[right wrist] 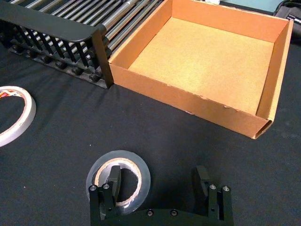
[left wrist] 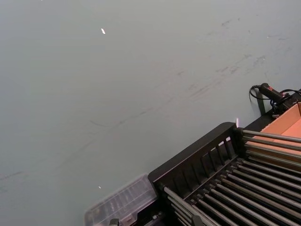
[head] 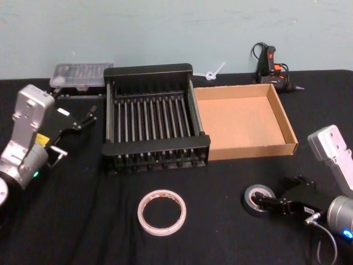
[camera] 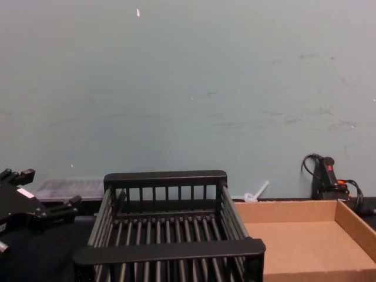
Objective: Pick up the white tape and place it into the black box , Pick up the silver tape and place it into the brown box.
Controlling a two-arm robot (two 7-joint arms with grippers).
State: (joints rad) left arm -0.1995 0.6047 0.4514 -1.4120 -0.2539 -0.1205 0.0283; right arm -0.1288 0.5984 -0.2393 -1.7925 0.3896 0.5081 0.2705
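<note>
Right claw (right wrist: 160, 186) is down low at the counter's near right, fingers spread wide, and one finger (right wrist: 113, 181) sits inside the pale core of the silver tape (right wrist: 117, 176) while the other stands clear of the roll on bare cloth. The roll lies flat on the black counter (head: 220, 182), just in front of the brown box (head: 245, 118), near its front wall but not touching it. From the head view the right arm reaches in from the lower right, wrist angled toward the middle, the claw slanted down over the roll.

The white tape (head: 161, 211) lies flat too, well to the left of the silver one, out in front of the black box (head: 151, 118); red-orange marks show on its inner ring. Black box and brown box stand side by side, walls touching, both with nothing inside.

Left claw (head: 83, 118) hangs off to the left of the black box, raised above the counter, fingers parted, pointing toward the crate's left wall; the arm bends up from the lower left.

Left of the crate's back end sits a clear plastic case (head: 83, 74), and behind the brown box a black tool with a red switch (head: 270, 66) and its cable. A pale blue-green wall (camera: 188, 88) closes off the back
</note>
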